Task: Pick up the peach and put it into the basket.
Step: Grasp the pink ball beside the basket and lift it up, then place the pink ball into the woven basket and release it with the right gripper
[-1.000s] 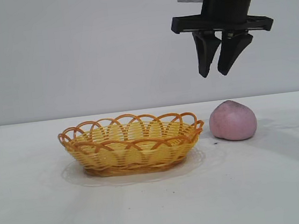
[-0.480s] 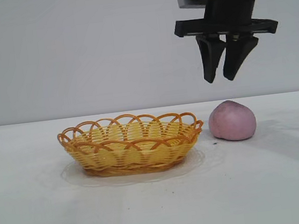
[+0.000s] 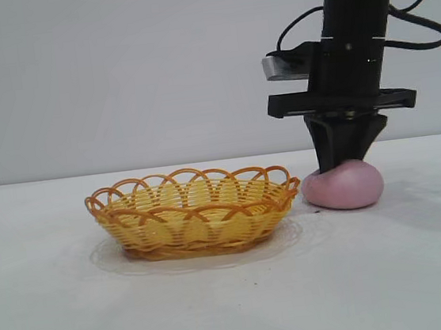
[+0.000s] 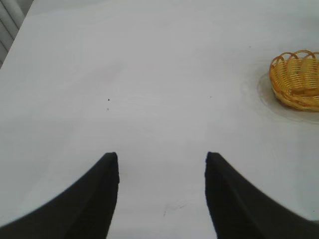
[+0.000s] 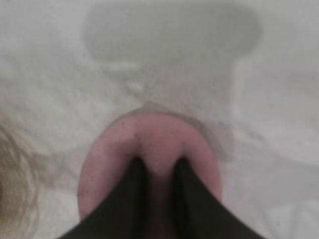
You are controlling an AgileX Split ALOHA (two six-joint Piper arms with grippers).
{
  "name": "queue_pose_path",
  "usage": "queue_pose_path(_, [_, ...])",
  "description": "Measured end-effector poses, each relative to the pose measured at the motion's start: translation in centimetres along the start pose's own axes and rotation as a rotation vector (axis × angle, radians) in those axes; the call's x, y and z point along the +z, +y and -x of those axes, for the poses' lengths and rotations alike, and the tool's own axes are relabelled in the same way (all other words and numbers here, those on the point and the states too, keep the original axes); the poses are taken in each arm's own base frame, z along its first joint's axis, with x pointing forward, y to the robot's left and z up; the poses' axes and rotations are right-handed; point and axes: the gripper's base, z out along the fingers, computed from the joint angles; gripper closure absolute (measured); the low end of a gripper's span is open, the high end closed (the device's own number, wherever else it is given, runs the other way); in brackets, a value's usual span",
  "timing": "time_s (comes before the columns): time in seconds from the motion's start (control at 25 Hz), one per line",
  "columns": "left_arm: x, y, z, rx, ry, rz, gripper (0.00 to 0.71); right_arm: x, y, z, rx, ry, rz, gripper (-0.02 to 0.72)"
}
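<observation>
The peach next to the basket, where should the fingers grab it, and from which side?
Grip the peach across its broad middle, coming from above. It sits low and rounded on the table, apart from the basket, and squashes under the right gripper, whose tips pinch only its top, so a wider, deeper grip should hold better.

Your exterior camera sits low and level, near the basket point(image 3: 194, 209), facing it side-on. Your left wrist camera looks down across the table point(image 4: 149, 74) from well away, catching that same basket at its edge. Your right wrist camera hangs close above the peach point(image 5: 149, 144) beside the basket.
</observation>
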Motion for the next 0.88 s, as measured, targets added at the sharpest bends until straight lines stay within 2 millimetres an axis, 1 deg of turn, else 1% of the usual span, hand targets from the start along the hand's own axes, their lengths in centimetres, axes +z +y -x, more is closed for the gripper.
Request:
queue_pose_path(0.04, [0.0,0.0,0.0,-0.004,0.0,0.004,0.366,-1.2,1.1,0.3,-0.022,-0.032,0.026,0.703])
queue_pose_path(0.12, [0.0,0.1,0.0,-0.015,0.0,0.012,0.366,-2.4,3.3,0.5,-0.062,-0.064,0.086,0.703])
queue_pose_path(0.24, [0.0,0.2,0.0,-0.02,0.002,0.019,0.366,-2.3,5.9,0.2,-0.115,-0.038,0.148,0.703])
queue_pose_path(0.36, [0.0,0.2,0.0,-0.021,0.002,0.024,0.366,-0.4,7.4,-0.4,-0.139,0.024,0.177,0.703])
queue_pose_path(0.48, [0.0,0.2,0.0,-0.021,0.002,0.026,0.366,2.3,8.1,-1.0,-0.132,0.086,0.201,0.703])
queue_pose_path(0.6, [0.0,0.2,0.0,-0.021,0.002,0.026,0.366,5.1,8.4,-1.5,-0.121,0.128,0.205,0.703])
queue_pose_path(0.72, [0.0,0.2,0.0,-0.02,0.0,0.026,0.366,6.6,8.3,-1.9,-0.106,0.154,0.207,0.703])
queue_pose_path(0.76, [0.0,0.2,0.0,-0.02,0.0,0.026,0.366,6.8,8.3,-2.0,-0.105,0.157,0.207,0.645])
queue_pose_path(0.8, [0.0,0.2,0.0,-0.02,0.0,0.026,0.366,6.9,8.3,-2.0,-0.103,0.159,0.209,0.645])
queue_pose_path(0.84, [0.0,0.2,0.0,-0.02,0.0,0.026,0.366,6.9,8.4,-2.0,-0.104,0.158,0.209,0.565])
queue_pose_path(0.88, [0.0,0.2,0.0,-0.02,0.0,0.026,0.366,6.9,8.3,-2.0,-0.102,0.157,0.21,0.504])
